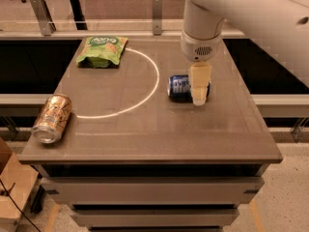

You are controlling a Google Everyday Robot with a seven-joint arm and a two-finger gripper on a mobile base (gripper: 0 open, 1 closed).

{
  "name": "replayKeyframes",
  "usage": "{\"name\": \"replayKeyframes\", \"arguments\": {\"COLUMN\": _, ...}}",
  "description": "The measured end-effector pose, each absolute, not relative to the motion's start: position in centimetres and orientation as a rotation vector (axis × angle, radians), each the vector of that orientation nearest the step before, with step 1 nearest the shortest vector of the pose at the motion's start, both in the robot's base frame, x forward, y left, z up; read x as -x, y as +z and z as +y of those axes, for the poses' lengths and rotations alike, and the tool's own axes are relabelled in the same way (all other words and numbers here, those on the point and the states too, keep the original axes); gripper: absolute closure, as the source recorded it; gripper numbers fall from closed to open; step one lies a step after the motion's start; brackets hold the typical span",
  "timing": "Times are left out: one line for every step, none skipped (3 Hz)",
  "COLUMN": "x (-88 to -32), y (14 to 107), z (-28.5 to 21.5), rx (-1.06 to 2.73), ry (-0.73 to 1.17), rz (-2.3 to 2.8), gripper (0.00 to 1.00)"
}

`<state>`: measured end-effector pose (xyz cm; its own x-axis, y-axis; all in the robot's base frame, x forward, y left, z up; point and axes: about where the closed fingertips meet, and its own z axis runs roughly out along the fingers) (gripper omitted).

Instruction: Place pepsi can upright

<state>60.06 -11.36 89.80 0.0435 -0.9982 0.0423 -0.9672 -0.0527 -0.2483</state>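
The tabletop (159, 129) is a dark, square slab that fills most of the view and carries everything else. The white arm (251, 8) comes in from the upper right corner and bends straight down over the right half of the tabletop. A thin white ring line (158, 77) is drawn on the surface. Its curve passes just to the view's left of the fingers and sweeps away toward the near left.

The green chip bag (101, 50) lies flat, well apart from the fingers, farther back and to the left, at the top of the ring line. The gold can (52, 118) lies on its side near the front left edge, the thing farthest from the fingers, with its silver end facing the camera.

The pepsi can (179, 87) lies on its side directly at the fingers, just outside the ring line. Its blue body stretches left from them, and a sliver of it shows on their right.

The gripper (199, 99) hangs tip down at the can's right end, well above the tabletop. Its cream fingers (200, 81) read as a single block from here and cover that end of the can. I cannot tell whether they are spread or pressed together, or whether they are straddling or touching the can.
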Motion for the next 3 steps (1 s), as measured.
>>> {"name": "replayKeyframes", "arguments": {"x": -61.3, "y": 88.0, "z": -12.0, "rx": 2.152, "ry": -0.32, "rz": 2.08, "gripper": 0.0}}
{"name": "replayKeyframes", "arguments": {"x": -62.3, "y": 86.1, "z": -12.4, "rx": 2.157, "ry": -0.318, "rz": 2.112, "gripper": 0.0}}
{"name": "replayKeyframes", "arguments": {"x": -62.7, "y": 84.8, "z": -12.0, "rx": 2.174, "ry": -0.297, "rz": 2.122, "gripper": 0.0}}
